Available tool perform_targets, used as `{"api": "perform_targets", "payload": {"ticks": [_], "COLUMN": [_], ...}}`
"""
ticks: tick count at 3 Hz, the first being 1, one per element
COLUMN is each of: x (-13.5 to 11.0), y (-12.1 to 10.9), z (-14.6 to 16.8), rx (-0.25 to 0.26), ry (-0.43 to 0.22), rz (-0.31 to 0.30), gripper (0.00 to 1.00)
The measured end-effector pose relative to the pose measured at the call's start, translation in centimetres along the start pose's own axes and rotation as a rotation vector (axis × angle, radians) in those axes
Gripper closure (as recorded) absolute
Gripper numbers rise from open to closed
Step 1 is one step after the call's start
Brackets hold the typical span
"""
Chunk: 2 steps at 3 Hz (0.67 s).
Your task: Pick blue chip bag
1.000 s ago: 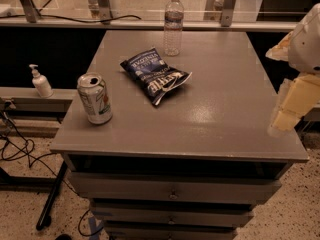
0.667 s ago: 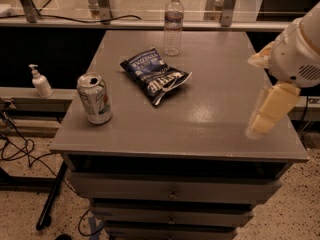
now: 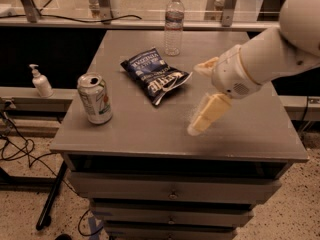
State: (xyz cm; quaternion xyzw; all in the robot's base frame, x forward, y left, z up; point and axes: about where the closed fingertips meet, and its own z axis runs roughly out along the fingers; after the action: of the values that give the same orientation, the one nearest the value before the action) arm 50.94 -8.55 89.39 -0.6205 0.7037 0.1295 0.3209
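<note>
The robot's gripper hangs over the right half of a grey table, its two pale fingers splayed wide and holding nothing. One finger points left toward the blue chip bag, and the other angles down toward the tabletop. Whether that lower tip touches the surface cannot be told, as its outline is smeared. The bag lies flat on the table just left of the gripper, apart from both fingers, with its white lettering facing up. A clear water bottle stands upright beyond the bag, up and left of the gripper near the table's far edge. A silver-green soda can stands well to the left, near the table's left edge. The white arm enters from the right and is cut off by the frame's edge. A soap dispenser sits on a ledge farther left, off the table. Below the gripper, the table's drawers run out of the bottom of the view.
</note>
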Motion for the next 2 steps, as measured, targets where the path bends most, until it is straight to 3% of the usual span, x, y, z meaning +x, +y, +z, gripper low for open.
{"api": "perform_targets", "payload": {"ticks": [1, 2], "x": [-3.2, -5.5], "y": [-2.5, -3.9], "z": [4.1, 7.6], "rx": [0.003, 0.007], "ry": [-0.105, -0.135], "rz": [-0.020, -0.041], "gripper": [0.00, 0.00]}}
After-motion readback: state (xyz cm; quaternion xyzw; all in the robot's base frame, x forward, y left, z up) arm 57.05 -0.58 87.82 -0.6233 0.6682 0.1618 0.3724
